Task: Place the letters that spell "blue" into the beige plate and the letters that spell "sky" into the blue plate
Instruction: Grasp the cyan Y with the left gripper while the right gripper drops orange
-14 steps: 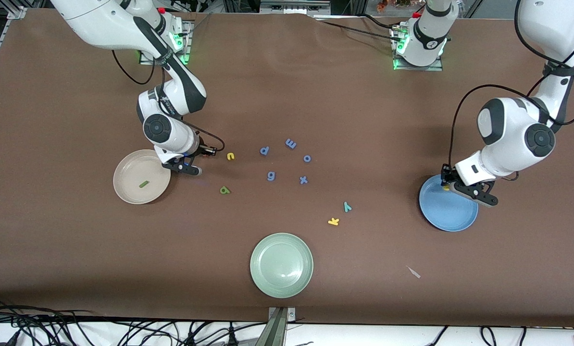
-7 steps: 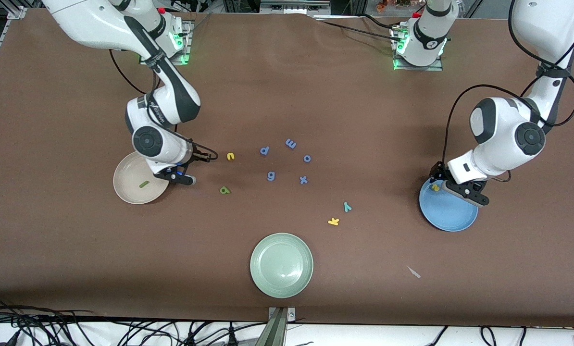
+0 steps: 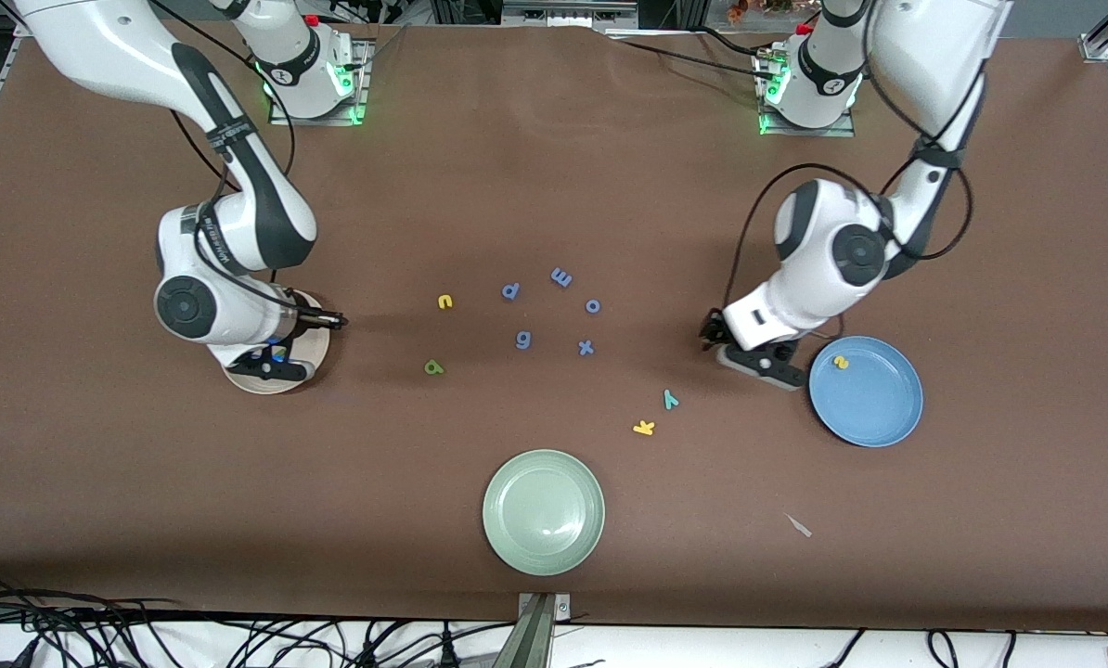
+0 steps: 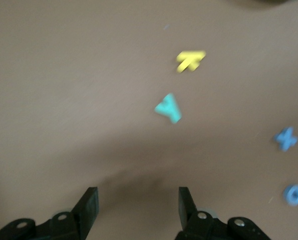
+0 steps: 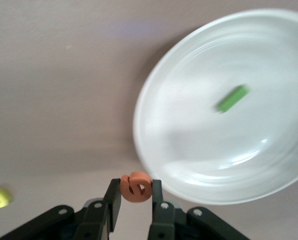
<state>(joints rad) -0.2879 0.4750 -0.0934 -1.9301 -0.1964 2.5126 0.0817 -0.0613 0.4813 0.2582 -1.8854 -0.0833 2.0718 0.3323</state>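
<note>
Right tool [image 5: 135, 200] hangs over the rim of the round cream-beige plate [image 3: 238, 378] at the right arm's end of the brown table [image 3: 554, 186], fingers [image 5: 112, 197] clamped on the small orange foam letter e [image 5: 135, 187]. Dark green straight foam letter l [image 5: 232, 98] lies flat inside that plate. Left tool [image 4: 137, 200] hovers over bare table just beside the round sky-blue plate [image 3: 879, 417], on the side toward the table's middle, fingers [image 4: 87, 207] spread apart and holding nothing. Small yellow foam letter s [image 3: 841, 363] rests inside the blue plate close to its rim. Teal foam letter y [image 3: 670, 399] and yellow foam letter k [image 3: 644, 428] lie on the table near each other, between the left tool and the round pale green plate [image 3: 543, 547], k nearer the front camera. Yellow foam letter u [image 3: 444, 301] sits on the table toward the middle, well apart from the beige plate. Dark green foam letter b [image 3: 434, 367] lies nearer the front camera than the u, also on bare table. Five blue foam letters [image 3: 522, 340] scattered in a loose cluster at the table's centre, none touching. Pale green plate stands nearest the front camera, nothing in it. Small pale scrap [image 3: 799, 526] lies on the table nearer the front camera than the blue plate.
</note>
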